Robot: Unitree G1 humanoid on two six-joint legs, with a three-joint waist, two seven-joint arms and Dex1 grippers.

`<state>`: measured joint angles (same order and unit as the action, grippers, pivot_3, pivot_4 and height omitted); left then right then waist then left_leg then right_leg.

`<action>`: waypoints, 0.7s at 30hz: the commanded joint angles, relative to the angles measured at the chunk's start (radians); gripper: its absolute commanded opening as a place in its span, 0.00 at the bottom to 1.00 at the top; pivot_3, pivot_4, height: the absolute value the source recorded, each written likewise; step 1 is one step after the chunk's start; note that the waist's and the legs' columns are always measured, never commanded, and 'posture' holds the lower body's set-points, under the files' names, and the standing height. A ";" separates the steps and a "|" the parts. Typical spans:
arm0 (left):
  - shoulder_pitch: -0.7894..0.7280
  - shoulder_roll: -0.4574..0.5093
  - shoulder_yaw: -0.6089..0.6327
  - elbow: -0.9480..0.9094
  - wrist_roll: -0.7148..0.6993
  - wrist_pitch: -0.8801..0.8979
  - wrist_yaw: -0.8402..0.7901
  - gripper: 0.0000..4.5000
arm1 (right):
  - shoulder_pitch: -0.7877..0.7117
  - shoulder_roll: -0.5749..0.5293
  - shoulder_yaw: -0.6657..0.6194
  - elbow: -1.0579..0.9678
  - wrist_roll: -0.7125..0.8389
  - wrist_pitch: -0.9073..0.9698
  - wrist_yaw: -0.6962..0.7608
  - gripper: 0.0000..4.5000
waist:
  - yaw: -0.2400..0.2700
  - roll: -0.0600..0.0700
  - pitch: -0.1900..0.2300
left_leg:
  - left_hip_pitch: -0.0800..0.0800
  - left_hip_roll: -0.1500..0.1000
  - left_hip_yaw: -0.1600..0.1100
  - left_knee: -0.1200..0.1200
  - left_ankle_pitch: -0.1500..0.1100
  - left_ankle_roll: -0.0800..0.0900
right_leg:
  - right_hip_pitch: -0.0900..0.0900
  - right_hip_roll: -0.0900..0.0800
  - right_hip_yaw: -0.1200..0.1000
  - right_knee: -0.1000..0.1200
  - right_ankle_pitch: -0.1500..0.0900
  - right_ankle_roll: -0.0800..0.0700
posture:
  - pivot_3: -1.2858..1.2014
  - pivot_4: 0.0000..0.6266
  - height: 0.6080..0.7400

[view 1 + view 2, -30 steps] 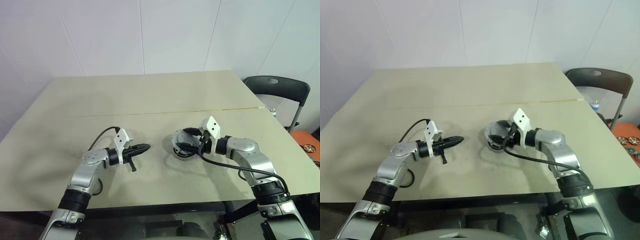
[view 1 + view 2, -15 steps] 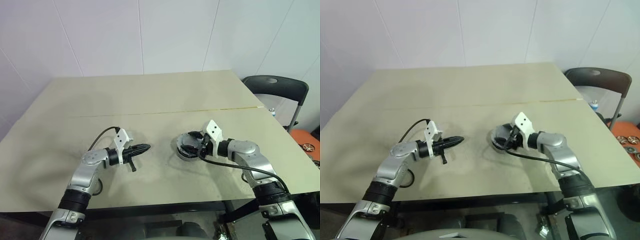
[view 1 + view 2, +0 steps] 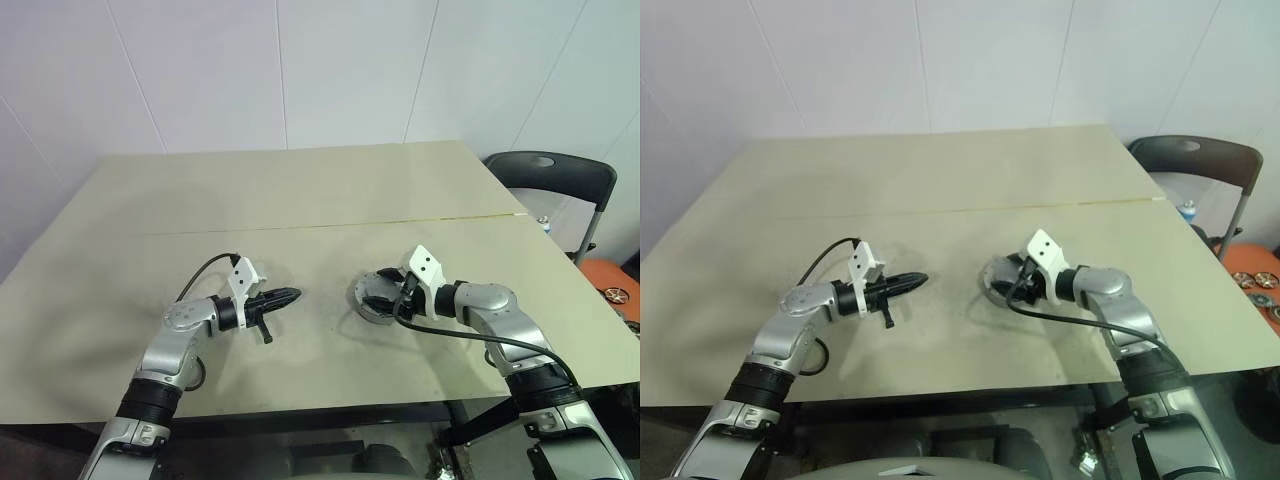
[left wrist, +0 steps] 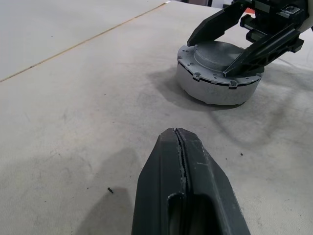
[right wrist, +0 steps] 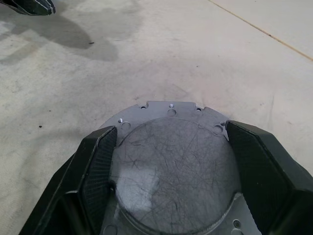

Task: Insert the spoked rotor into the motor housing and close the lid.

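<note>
- Fingers of the right pincer (image 5: pixel 168 196) are standing partly open on either side of the lid's raised centre, inside its rim; whether they are actually pressing on it I cannot tell.
- Lid is sitting flat on top of the housing (image 4: pixel 215 85), so the two are reading as one closed grey drum resting on the table (image 3: pixel 300 200), just in front of the right wrist.
- Rotor is presumably lying inside under the lid; nothing of it is showing.
- Left pincer (image 3: pixel 290 296) is hovering well apart to the left, its fingers pressed together on nothing, tip aimed toward the drum.
- Handling, as a judgement: the drum is looking like solid metal, stiff and fairly heavy, unlikely to tip but able to slide on the smooth table if pushed from one side.
- Lid top is looking scuffed yet slick, so pressing down near the centre hub should seat it more evenly than pushing at one edge.
- Best hold is appearing to be across the notched rim, where the notches are offering bite; squeezing off-centre could cock the lid and jam it.
</note>
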<state>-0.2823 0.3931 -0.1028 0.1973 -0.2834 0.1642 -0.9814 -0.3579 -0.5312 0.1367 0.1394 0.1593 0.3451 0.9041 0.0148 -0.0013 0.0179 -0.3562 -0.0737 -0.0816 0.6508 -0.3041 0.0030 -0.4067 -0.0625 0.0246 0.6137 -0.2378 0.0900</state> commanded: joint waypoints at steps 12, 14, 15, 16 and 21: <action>-0.007 0.005 0.012 -0.020 -0.004 -0.017 0.000 0.00 | -0.009 -0.028 0.027 0.030 -0.038 0.053 0.004 0.71 | 0.001 0.000 -0.001 | 0.001 0.000 0.000 0.002 0.000 0.000 | 0.002 0.000 0.000 0.001 0.000 0.000 | 0.52 0.00 1.00; -0.008 0.004 0.011 -0.017 -0.003 -0.018 0.000 0.00 | -0.004 -0.035 0.030 0.026 -0.032 0.071 0.020 0.71 | 0.001 -0.001 -0.001 | 0.001 0.000 0.000 0.002 0.000 0.000 | 0.002 0.000 0.000 0.001 0.000 0.000 | 0.52 0.00 1.00; -0.009 0.004 0.011 -0.016 -0.003 -0.018 0.000 0.00 | -0.002 -0.037 0.030 0.025 -0.031 0.074 0.023 0.71 | 0.002 -0.001 -0.001 | 0.001 0.000 0.000 0.002 0.000 0.000 | 0.003 0.000 0.000 0.001 0.000 0.000 | 0.52 0.00 1.00; -0.009 0.003 0.010 -0.016 -0.003 -0.018 0.000 0.00 | -0.002 -0.038 0.028 0.028 -0.033 0.072 0.022 0.71 | 0.002 -0.001 -0.001 | 0.001 0.000 0.000 0.002 0.000 0.000 | 0.003 0.000 0.000 0.001 0.000 0.000 | 0.52 0.00 1.00; -0.006 0.001 0.008 -0.020 -0.004 -0.017 0.000 0.00 | -0.001 -0.046 0.036 0.055 -0.052 0.088 0.010 0.71 | 0.005 -0.001 -0.001 | 0.001 0.000 0.000 0.002 0.000 0.000 | 0.003 0.000 0.000 0.001 0.000 0.000 | 0.52 0.00 1.00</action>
<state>-0.2798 0.3921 -0.1028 0.1972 -0.2835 0.1641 -0.9807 -0.3758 -0.5509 0.1515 0.1473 0.1445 0.3984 0.9180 0.0196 -0.0021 0.0165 -0.3548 -0.0740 -0.0818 0.6530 -0.3041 0.0030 -0.4040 -0.0627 0.0244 0.6145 -0.2378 0.0900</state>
